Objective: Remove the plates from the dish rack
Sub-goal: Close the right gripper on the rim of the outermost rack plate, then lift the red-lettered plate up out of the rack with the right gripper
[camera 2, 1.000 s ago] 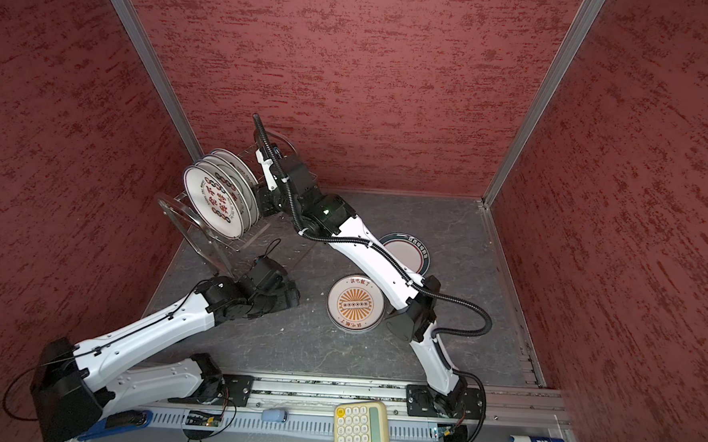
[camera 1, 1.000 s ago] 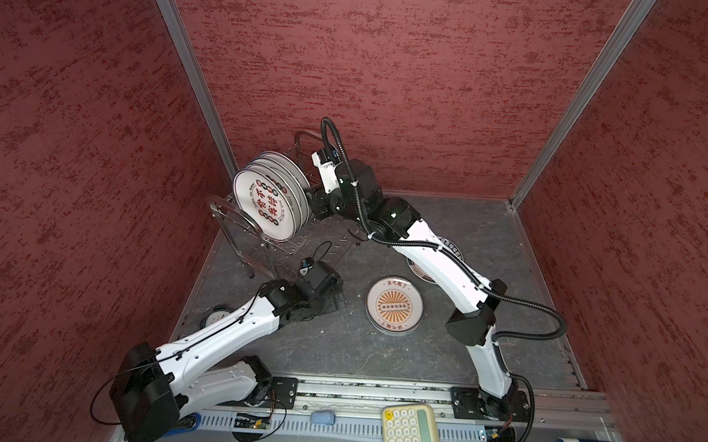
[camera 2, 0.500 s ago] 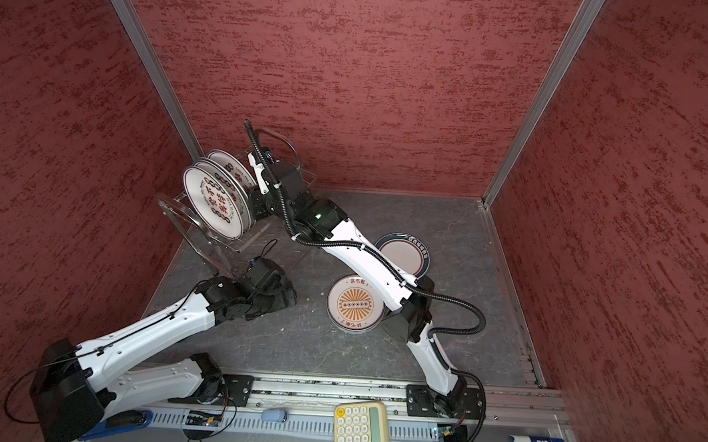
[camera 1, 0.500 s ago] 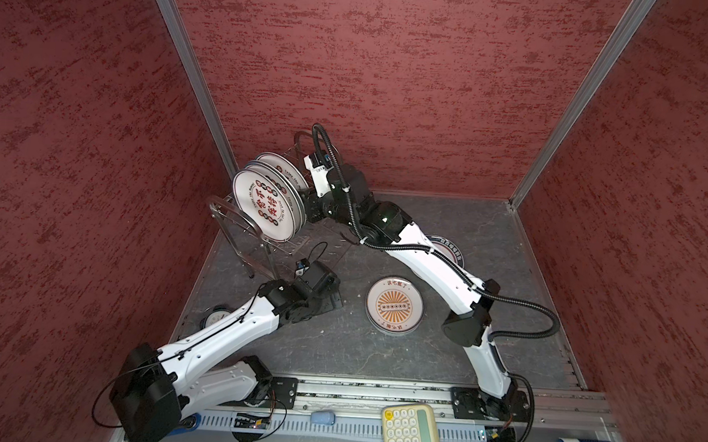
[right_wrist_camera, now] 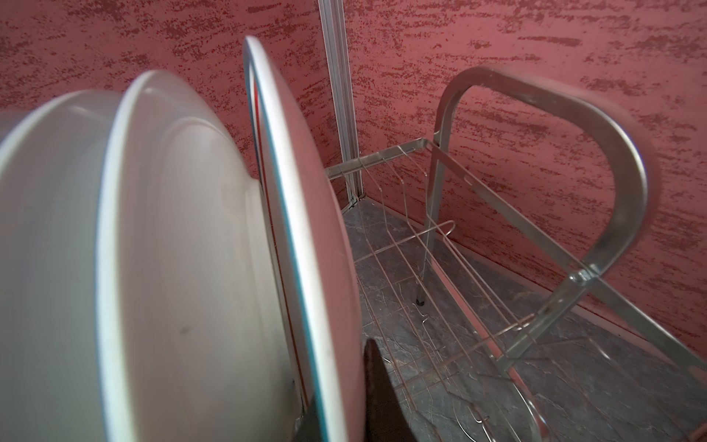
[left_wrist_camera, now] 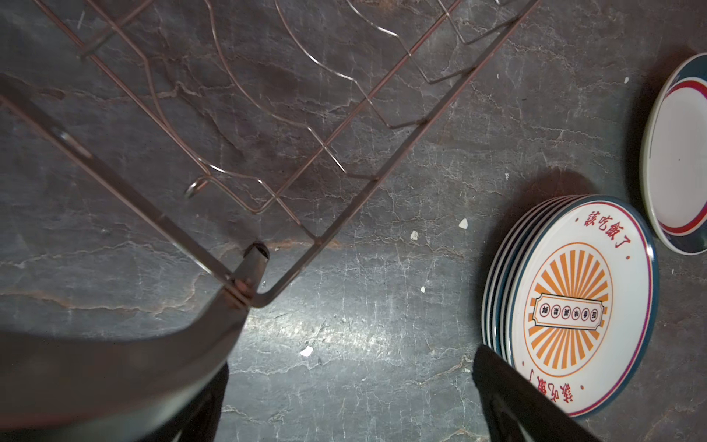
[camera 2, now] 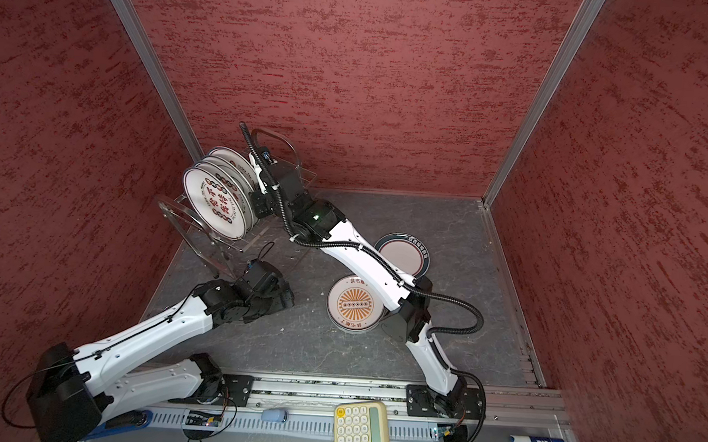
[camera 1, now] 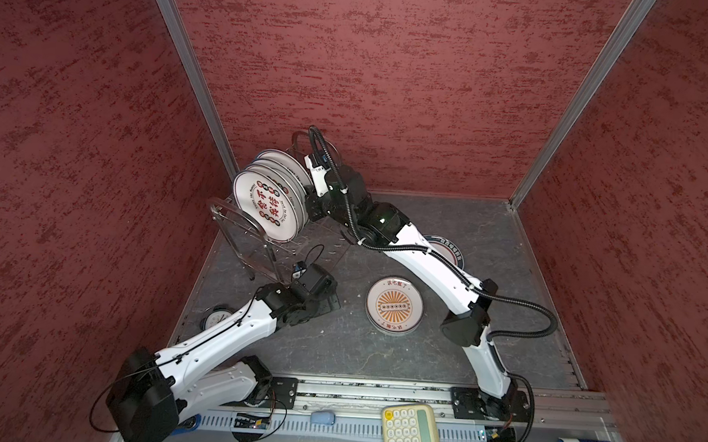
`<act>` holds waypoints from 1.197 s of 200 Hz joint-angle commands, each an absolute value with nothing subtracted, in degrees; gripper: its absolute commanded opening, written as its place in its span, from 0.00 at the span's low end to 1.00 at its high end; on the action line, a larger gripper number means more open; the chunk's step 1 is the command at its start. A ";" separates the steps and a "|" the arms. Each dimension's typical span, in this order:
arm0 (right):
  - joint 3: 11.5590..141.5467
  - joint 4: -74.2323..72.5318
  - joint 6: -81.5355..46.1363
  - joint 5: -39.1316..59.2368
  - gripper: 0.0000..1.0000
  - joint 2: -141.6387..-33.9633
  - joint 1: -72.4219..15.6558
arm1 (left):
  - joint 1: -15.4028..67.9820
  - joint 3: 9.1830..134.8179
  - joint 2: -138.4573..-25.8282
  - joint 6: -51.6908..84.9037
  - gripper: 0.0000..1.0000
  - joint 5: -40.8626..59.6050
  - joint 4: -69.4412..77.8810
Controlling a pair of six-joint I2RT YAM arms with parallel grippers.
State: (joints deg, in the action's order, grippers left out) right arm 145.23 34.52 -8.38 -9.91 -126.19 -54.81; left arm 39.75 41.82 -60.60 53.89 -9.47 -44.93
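Several white plates stand upright in the dish rack (camera 1: 235,224) (camera 2: 178,217); the front one (camera 1: 269,209) (camera 2: 220,206) bears red characters. My right gripper (camera 1: 315,205) (camera 2: 259,202) (right_wrist_camera: 344,413) is shut on the rim of the rearmost plate (right_wrist_camera: 302,191), one dark finger (right_wrist_camera: 382,402) on its back. Flat on the table lie a stack of sunburst plates (camera 1: 394,306) (camera 2: 355,304) (left_wrist_camera: 574,306) and a teal-rimmed plate (camera 1: 450,252) (camera 2: 402,253) (left_wrist_camera: 677,160). My left gripper (camera 1: 327,299) (camera 2: 283,299) (left_wrist_camera: 352,402) hangs open over bare table beside the rack's front leg (left_wrist_camera: 252,264).
A small round clock (camera 1: 218,317) lies by the left arm. A yellow calculator (camera 1: 411,435) (camera 2: 360,432) sits on the front rail. Red walls close in behind and beside the rack. The rack's slots behind the held plate hold nothing, and its arched handle (right_wrist_camera: 612,160) stands close by.
My right gripper has closed on the rearmost plate's rim. The left arm has barely moved.
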 commanded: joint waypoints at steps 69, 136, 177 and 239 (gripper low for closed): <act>145.72 29.89 -5.18 -17.02 0.00 -123.62 -55.63 | 39.15 41.98 -63.74 54.16 0.99 -10.02 -41.65; 145.77 26.93 0.49 -28.26 0.00 -121.44 -55.72 | 39.62 42.68 -63.13 53.40 0.99 -9.76 -41.25; 145.79 25.54 4.57 -32.29 0.00 -119.84 -55.64 | 40.31 43.48 -63.06 52.59 0.99 -9.13 -39.73; 145.82 20.48 9.98 -35.53 0.00 -117.66 -55.55 | 40.87 43.82 -63.81 51.71 0.99 -8.39 -38.07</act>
